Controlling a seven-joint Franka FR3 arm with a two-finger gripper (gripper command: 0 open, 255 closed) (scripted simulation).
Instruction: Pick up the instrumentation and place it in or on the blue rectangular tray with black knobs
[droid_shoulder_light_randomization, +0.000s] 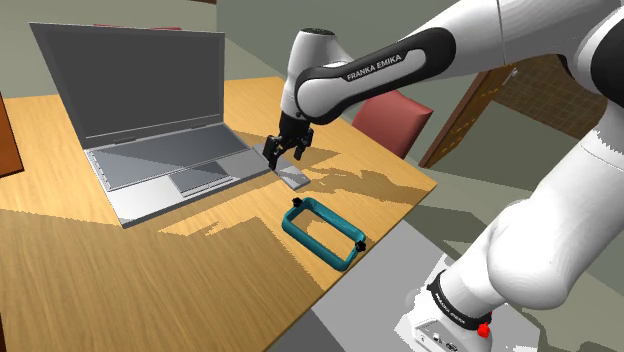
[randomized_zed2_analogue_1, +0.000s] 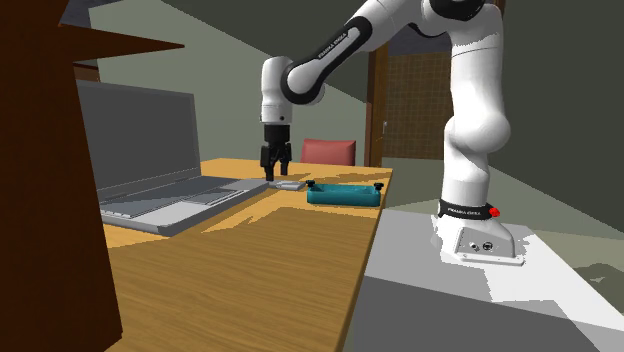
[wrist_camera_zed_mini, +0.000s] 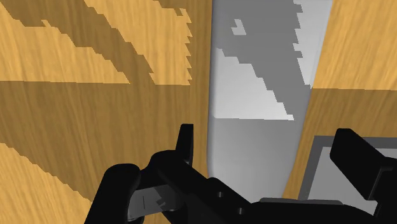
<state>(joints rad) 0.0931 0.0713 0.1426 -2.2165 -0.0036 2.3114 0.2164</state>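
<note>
Grey, flat and smooth, the slab-shaped instrumentation (droid_shoulder_light_randomization: 293, 177) lies on the wood-grain desk (droid_shoulder_light_randomization: 150, 290), between the grey laptop (droid_shoulder_light_randomization: 150, 120) and the teal tray (droid_shoulder_light_randomization: 310, 245). The tray is a low-walled rectangle with black knobs. End effector (droid_shoulder_light_randomization: 285, 152) hangs just over the slab, released. Wrist view adds the grey strip passing between the parted black fingers (wrist_camera_zed_mini: 184, 143), untouched.

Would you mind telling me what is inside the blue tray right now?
Within the blue tray shows just wood-coloured floor, nothing lying there; its near wall hides a strip. The grey instrument lies outside, under the gripper.
</note>
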